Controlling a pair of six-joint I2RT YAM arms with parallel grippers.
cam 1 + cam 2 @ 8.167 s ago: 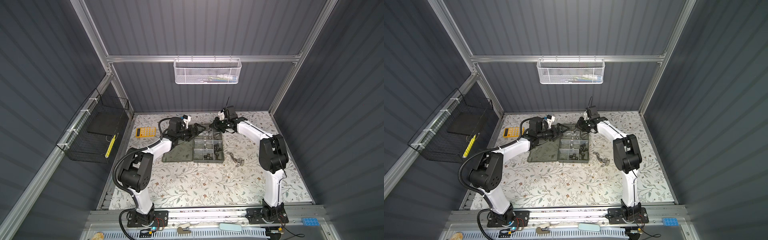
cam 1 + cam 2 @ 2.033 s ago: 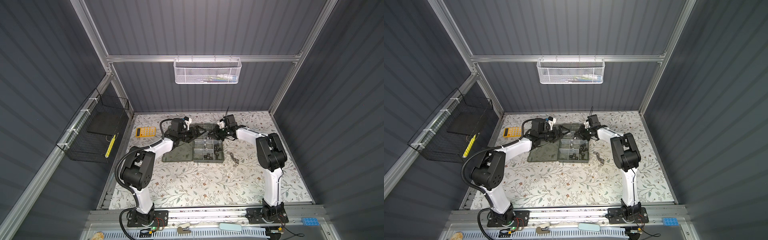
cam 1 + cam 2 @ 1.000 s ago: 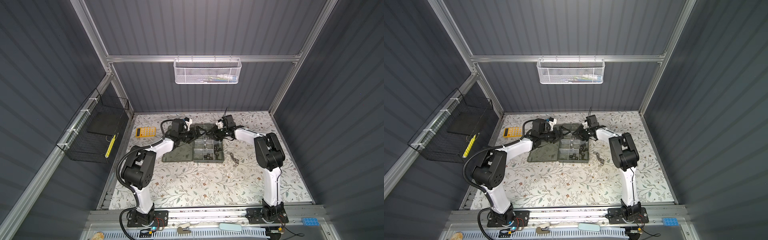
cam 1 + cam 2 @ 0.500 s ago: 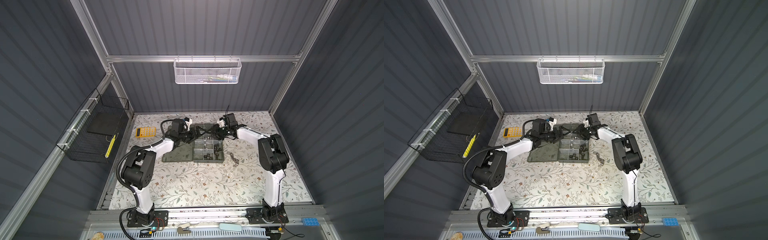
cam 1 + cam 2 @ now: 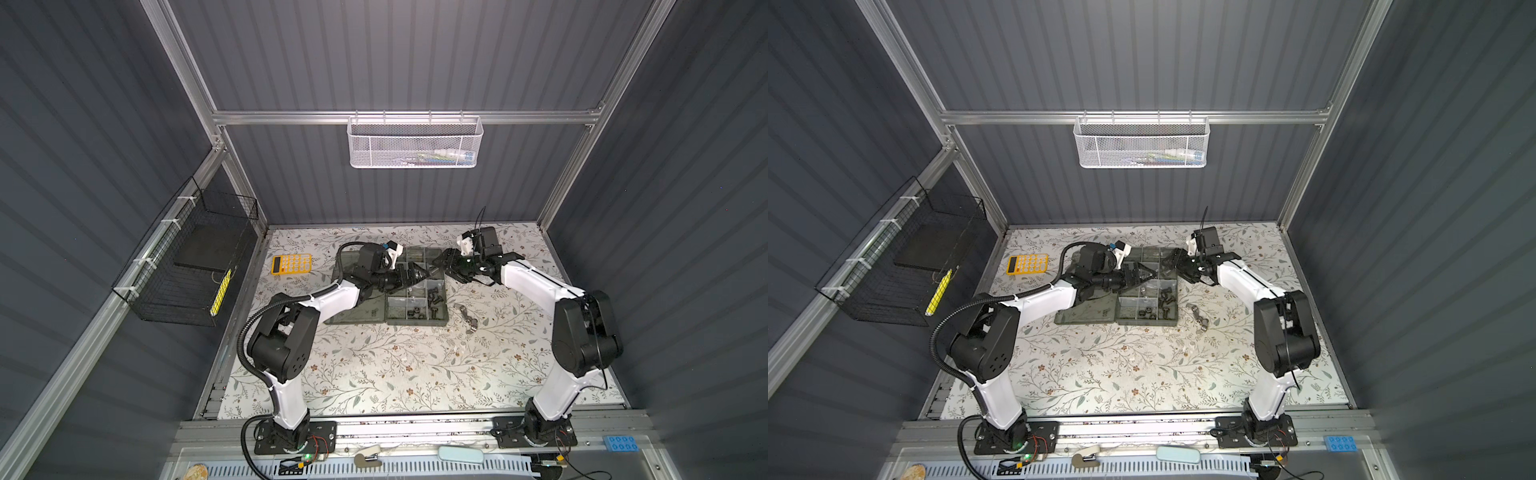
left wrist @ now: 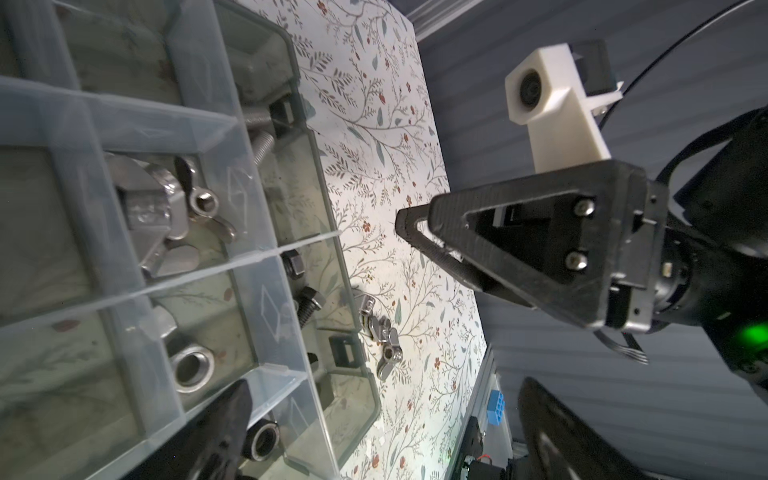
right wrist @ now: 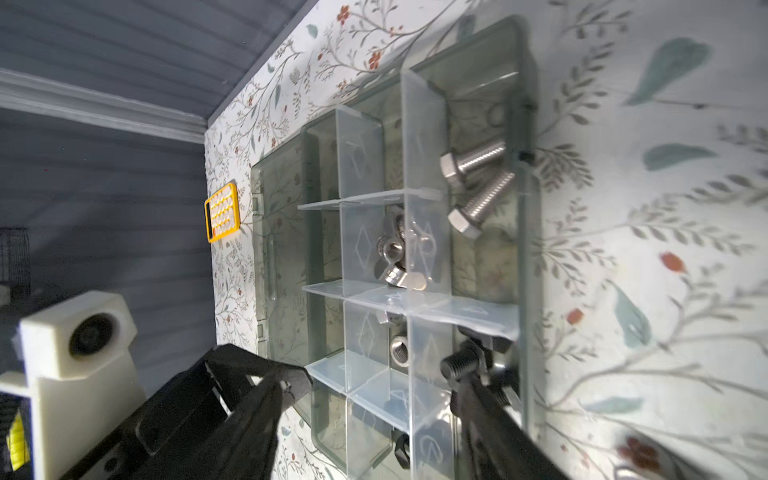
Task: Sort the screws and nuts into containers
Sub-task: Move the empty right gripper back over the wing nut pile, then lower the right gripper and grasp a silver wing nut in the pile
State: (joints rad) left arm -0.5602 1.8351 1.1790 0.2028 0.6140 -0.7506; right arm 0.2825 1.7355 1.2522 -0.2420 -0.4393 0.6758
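Nearest, right of centre in both top views, a few loose silver pieces [image 5: 467, 319] lie on the floral cloth [image 5: 395, 374]. They are just right of the case [image 5: 447, 309] and apart from it. The case sits at mid-frame, with its flat lid [image 5: 353, 318] open to the left.

Its cells [image 7: 365, 245] hold parts. 2 silver screws [image 7: 478, 157] share 1 cell along the outer wall, and wing nuts [image 7: 395, 255] fill the cell beside them. A silver nut [image 7: 400, 351] lies in the next cell. A black screw [image 6: 309, 303] and a black nut [image 6: 294, 264] lie close together by that wall.

Over the case's far half, the left gripper [image 5: 423, 274] reaches in from the left and the right gripper [image 5: 437, 262] from the right. Their tips are near each other but apart. The left's fingers [image 6: 224, 432] stand wide apart and empty. The right's fingers [image 7: 257, 399] are also spread and grip nothing. A black screw's threaded end shows just by 1 fingertip; whether they touch cannot be told.

Farther left lies a yellow calculator [image 5: 291, 264]. A wire basket [image 5: 187, 270] hangs at left, and a mesh basket [image 5: 415, 143] hangs on the back wall, upper centre.
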